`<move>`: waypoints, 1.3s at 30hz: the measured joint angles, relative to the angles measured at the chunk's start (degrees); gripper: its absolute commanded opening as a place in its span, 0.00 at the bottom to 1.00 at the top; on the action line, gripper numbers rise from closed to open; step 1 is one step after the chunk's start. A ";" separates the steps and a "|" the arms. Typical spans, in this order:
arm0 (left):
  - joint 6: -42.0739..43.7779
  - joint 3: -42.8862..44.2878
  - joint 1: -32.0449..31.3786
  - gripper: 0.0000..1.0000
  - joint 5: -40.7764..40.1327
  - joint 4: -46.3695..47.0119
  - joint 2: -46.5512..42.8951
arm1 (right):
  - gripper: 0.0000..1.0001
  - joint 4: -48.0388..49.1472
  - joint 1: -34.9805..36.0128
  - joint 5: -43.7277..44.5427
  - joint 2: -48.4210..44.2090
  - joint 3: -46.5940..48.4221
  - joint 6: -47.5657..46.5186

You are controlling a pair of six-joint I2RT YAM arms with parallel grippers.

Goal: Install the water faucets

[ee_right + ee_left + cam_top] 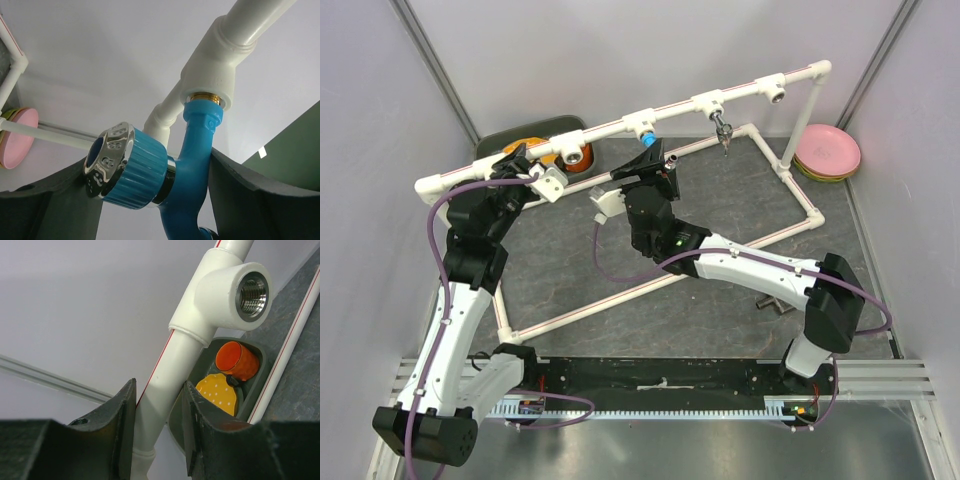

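Note:
The blue water faucet (646, 140) hangs screwed into a white tee of the pipe frame (620, 125). In the right wrist view its blue body (197, 150) and chrome-faced knob (125, 167) sit between the fingers of my right gripper (150, 165). The right finger (250, 200) touches the body, while the knob hides the contact on the other side. The chrome water faucet (723, 130) hangs from the tee further right. My left gripper (159, 440) is shut on the white pipe (160, 390), just below an empty threaded tee socket (235, 295).
A dark green tray (257, 355) behind the frame holds an orange cup (236, 360) and a yellow dotted piece (217, 392). Pink plates (830, 152) are stacked at the back right. Another empty tee (775, 90) sits near the rail's right end. Walls close in on both sides.

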 measured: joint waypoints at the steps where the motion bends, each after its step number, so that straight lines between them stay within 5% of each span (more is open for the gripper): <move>1: 0.00 0.00 0.02 0.02 0.00 0.07 0.04 | 0.41 0.48 0.00 0.00 0.13 0.00 -0.26; 6: 0.00 0.00 0.07 0.02 -0.09 0.15 0.09 | 0.19 1.90 0.00 0.44 0.70 0.02 0.04; 20: -0.02 0.00 0.07 0.02 0.09 0.11 0.11 | 0.14 -15.67 -0.07 -3.39 0.39 7.52 27.69; 29: -0.68 0.00 -0.24 0.02 1.36 -0.72 -0.15 | 0.15 -19.74 -2.16 -20.13 -6.10 6.45 57.22; 34: -0.76 0.02 0.09 0.02 1.07 -0.28 -0.15 | 0.39 -7.48 -5.55 -24.70 -11.58 5.44 80.19; 36: -0.74 0.02 0.13 0.02 0.98 -0.07 -0.15 | 0.54 -5.86 -9.14 -23.93 -14.32 5.53 84.78; 39: -0.74 0.02 0.13 0.02 0.90 -0.04 -0.15 | 0.64 -5.99 -11.72 -24.74 -16.22 6.80 87.27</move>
